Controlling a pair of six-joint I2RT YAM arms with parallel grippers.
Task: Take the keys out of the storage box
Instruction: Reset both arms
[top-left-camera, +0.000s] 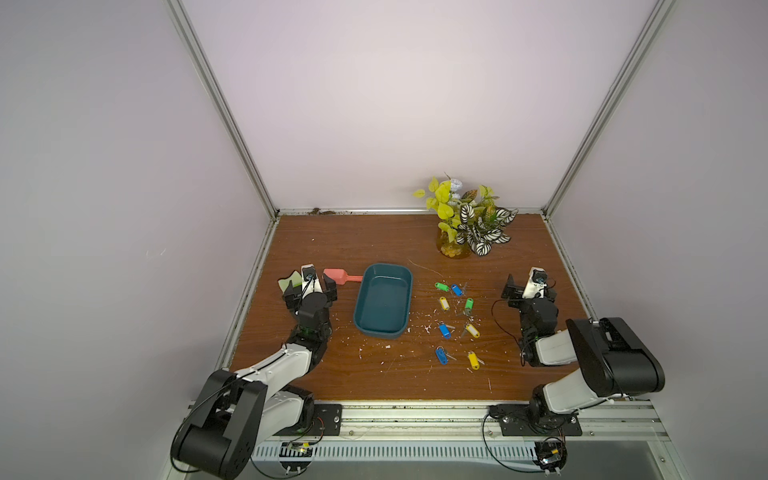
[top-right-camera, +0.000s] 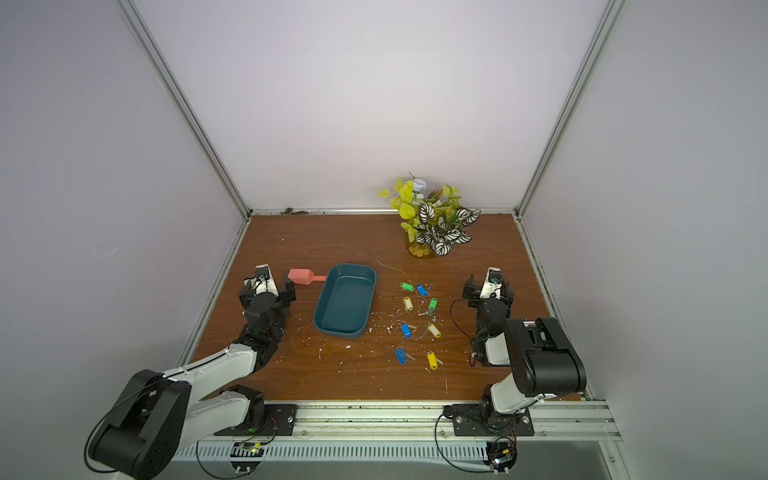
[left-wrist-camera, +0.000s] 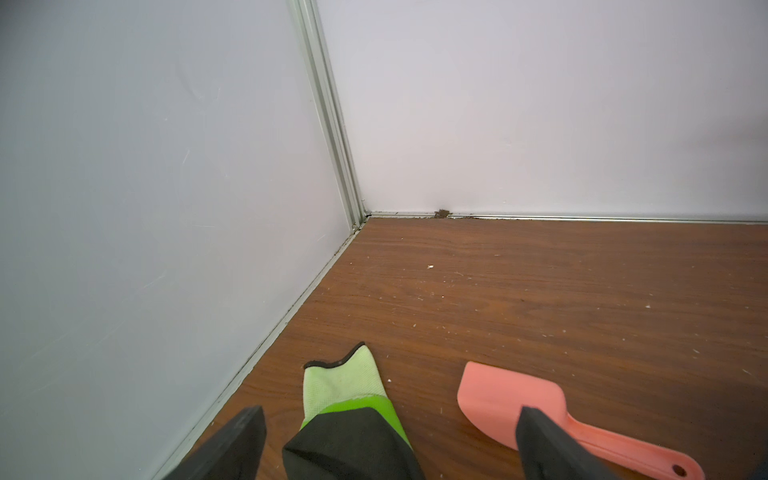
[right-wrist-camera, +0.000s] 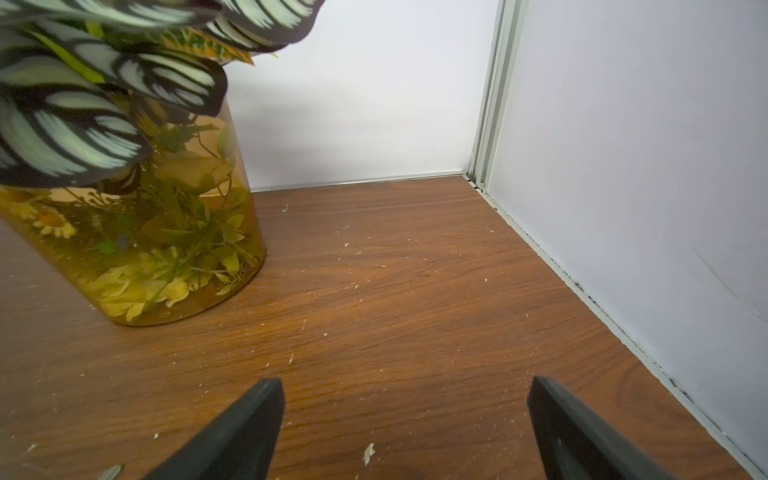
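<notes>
The dark teal storage box (top-left-camera: 384, 301) (top-right-camera: 345, 299) lies left of centre on the wooden table, and nothing shows inside it. Several keys (top-left-camera: 444, 331) (top-right-camera: 405, 331) with green, blue and yellow tags are spread on the table to the box's right. My left gripper (top-left-camera: 308, 283) (top-right-camera: 268, 286) (left-wrist-camera: 390, 413) is open, well above the table to the left of the box, with a green and black glove (left-wrist-camera: 345, 382) lying on the table below it. My right gripper (top-left-camera: 532, 286) (top-right-camera: 490, 286) (right-wrist-camera: 406, 384) is open over bare wood, right of the keys.
A pink plastic scoop (top-left-camera: 338, 276) (left-wrist-camera: 498, 395) lies between my left gripper and the box. A vase of artificial leaves (top-left-camera: 455, 249) (right-wrist-camera: 166, 249) stands at the back, right of centre. Walls close in the table on the left, back and right. White crumbs dot the wood.
</notes>
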